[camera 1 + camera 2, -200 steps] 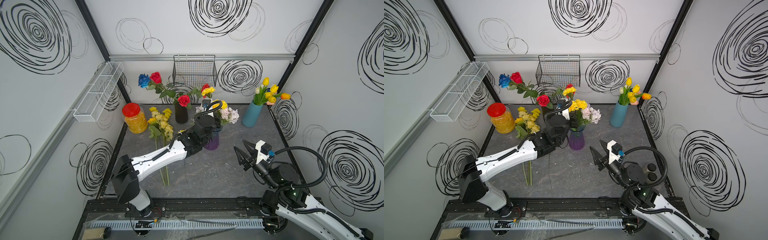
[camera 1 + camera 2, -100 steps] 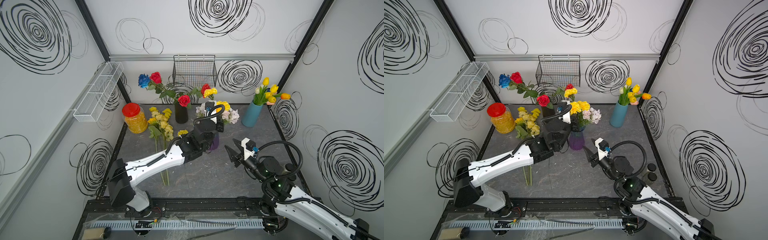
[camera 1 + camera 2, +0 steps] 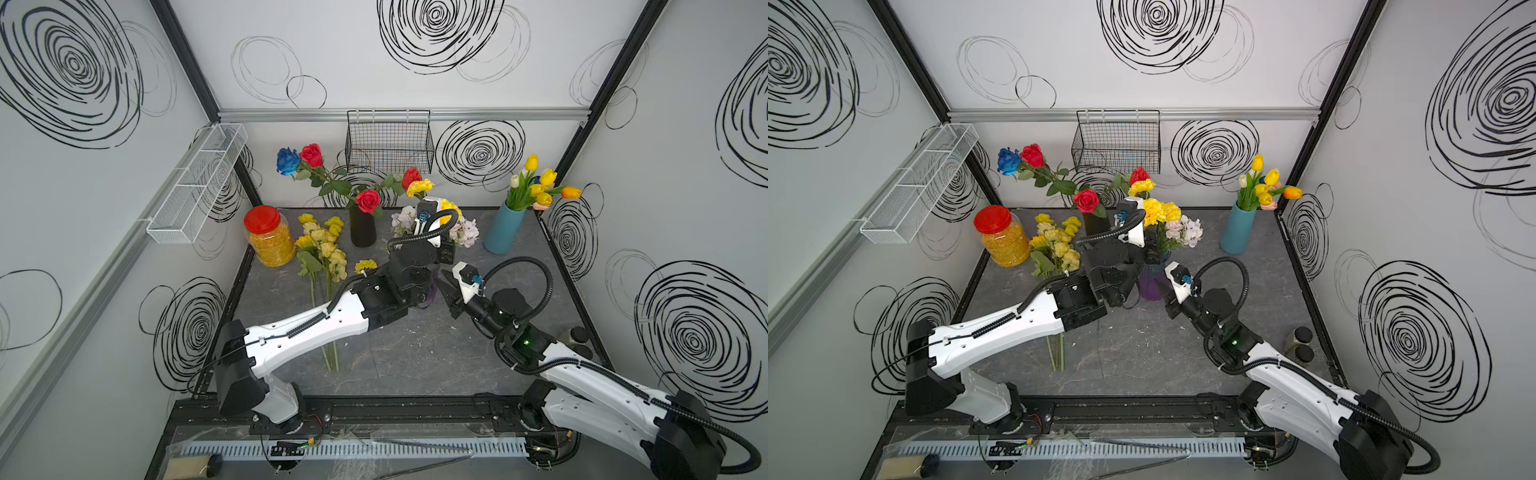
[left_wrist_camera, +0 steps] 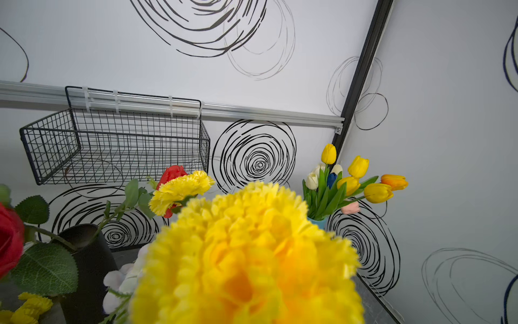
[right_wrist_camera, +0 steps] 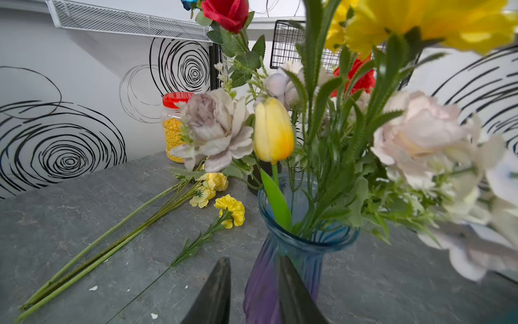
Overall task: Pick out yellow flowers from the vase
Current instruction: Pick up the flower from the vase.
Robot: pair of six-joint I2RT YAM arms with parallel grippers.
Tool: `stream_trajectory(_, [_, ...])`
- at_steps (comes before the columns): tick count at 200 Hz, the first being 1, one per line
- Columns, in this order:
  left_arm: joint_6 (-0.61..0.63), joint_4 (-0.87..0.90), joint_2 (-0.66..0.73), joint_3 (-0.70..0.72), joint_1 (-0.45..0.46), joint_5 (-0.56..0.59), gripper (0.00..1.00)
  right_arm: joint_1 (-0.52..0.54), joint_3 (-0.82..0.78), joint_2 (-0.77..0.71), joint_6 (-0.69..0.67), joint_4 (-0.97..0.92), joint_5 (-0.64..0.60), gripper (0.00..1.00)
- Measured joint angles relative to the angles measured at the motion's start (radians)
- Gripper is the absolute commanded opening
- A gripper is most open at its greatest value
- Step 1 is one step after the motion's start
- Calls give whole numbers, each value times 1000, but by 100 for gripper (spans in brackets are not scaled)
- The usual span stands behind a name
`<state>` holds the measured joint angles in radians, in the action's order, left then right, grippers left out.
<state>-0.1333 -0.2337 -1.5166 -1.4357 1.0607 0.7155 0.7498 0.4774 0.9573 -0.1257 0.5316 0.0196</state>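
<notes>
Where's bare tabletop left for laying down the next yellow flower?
Bare: the table at front middle, between the laid yellow flowers and the right arm; also in front of the teal vase. Crowded: back left, around the jar, black vase and glass vase.

Clear red-lidded plastic jar in back corner, white mesh wall rack above; black wire basket on back rail.

There are three vases: a black vase, a glass vase, a teal vase. One jar, two baskets, three red roses, one blue rose, two robot arms.
</notes>
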Motion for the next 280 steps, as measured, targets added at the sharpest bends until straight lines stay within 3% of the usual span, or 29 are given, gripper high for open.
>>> stream_trajectory(124, [34, 32, 19, -46, 26, 23, 32, -84, 161, 246, -67, 132, 32, 19])
stream_trajectory(280, [33, 53, 19, -46, 26, 26, 32, -92, 239, 330, -115, 182, 58, 15])
